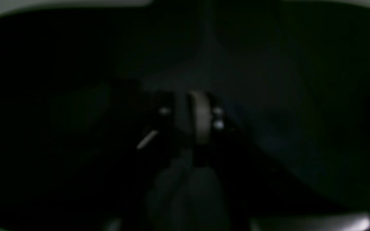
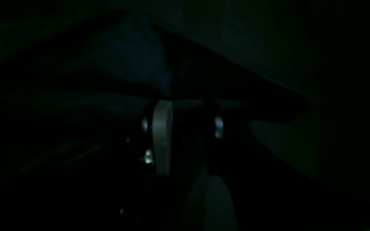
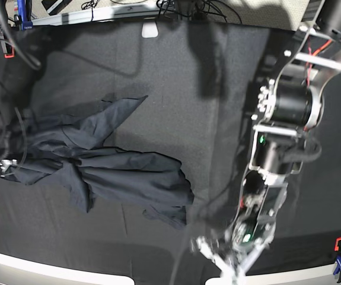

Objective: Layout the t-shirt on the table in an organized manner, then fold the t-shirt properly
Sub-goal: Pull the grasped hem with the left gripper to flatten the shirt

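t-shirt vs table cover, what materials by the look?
The t-shirt: thin woven-looking cloth, navy-charcoal, slight sheen; it drapes in soft folds and creases. The table cover: matte black fabric, probably felt-like; flat, speckled texture, no shine. Exact fibres can't be told.

One t-shirt (image 3: pixel 108 163) lies crumpled on one counter (image 3: pixel 176 89), well to the side of the left gripper (image 3: pixel 229 264). Two robot arms are in view, one at each side. One blue clamp (image 3: pixel 338 265) shows well to the side of the left gripper.
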`<state>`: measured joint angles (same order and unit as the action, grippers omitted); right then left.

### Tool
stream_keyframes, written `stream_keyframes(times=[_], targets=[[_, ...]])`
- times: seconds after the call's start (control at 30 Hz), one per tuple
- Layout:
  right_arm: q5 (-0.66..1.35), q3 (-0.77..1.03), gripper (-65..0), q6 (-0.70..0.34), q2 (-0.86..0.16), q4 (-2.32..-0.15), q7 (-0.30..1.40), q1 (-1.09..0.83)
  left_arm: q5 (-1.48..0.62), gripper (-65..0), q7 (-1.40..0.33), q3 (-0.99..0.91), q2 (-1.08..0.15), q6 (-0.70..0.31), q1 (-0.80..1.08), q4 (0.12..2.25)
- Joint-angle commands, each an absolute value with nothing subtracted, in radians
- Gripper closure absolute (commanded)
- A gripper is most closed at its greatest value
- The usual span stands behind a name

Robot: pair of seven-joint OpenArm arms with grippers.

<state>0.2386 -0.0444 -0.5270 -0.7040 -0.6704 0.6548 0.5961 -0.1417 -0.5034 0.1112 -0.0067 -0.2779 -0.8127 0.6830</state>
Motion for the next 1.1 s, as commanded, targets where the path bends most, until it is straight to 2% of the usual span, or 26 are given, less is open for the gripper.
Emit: stream_keyframes(times=[0.0, 0.07, 0.17, 0.4, 0.47, 0.6, 0.9, 1.07], targets=[[0.247, -0.039, -16.2, -0.543, -0.725, -0.688, 0.628, 0.628, -0.184, -12.1, -0.513, 0.111, -0.007, -0.347, -0.849, 0.708], [0.247, -0.039, -16.3, -0.546, -0.726, -0.688, 0.617, 0.629, -0.293, -12.1, -0.586, 0.111, -0.019, -0.456, -0.82, 0.729], [0.247, -0.039, -16.2, -0.546, -0.727, -0.688, 0.614, 0.628, -0.437, -12.1, -0.614, 0.111, -0.052, -0.507, -0.736, 0.82], [0.248, -0.039, -16.2, -0.546, -0.725, -0.688, 0.604, 0.629, -0.446, -12.4, -0.647, 0.111, -0.105, -0.473, -0.423, 1.245], [0.247, -0.039, -16.3, -0.546, -0.726, -0.688, 0.607, 0.629, -0.43, -16.7, -0.633, 0.112, -0.099, -0.426, -0.342, 1.311], [0.247, -0.039, -16.3, -0.546, -0.726, -0.688, 0.609, 0.629, -0.395, -25.1, -0.605, 0.112, -0.094, -0.381, -0.25, 1.322], [0.247, -0.039, -16.3, -0.546, -0.726, -0.688, 0.603, 0.629, -0.384, -25.5, -0.597, 0.113, 0.017, -0.384, -0.213, 1.322], [0.247, -0.039, -16.3, -0.546, -0.726, -0.688, 0.609, 0.629, -0.303, -25.5, -0.554, 0.113, 0.073, -0.339, -0.214, 1.315]])
